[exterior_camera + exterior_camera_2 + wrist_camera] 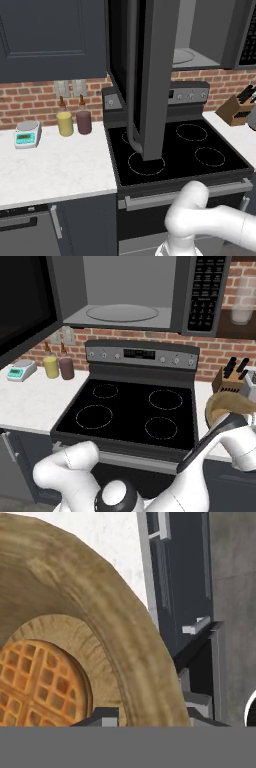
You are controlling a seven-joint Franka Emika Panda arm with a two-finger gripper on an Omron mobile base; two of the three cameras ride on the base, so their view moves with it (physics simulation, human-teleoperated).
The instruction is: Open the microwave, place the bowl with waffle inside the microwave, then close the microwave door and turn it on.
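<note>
Hand view: bowl (100, 617) seemingly tilted.

brick wall (30, 102), white counter (55, 170), dark cabinets (50, 37)

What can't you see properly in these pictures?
- Bowl, right base view: the arm covers its lower part. Hand view: the edges cut off most of the bowl and the waffle.
- Hand, hand view: whether its fingers really pinch the bowl's rim is unclear.
- Microwave buttons, right base view: too small to read.
- Stove, left base view: the open microwave door hides part of it.
</note>
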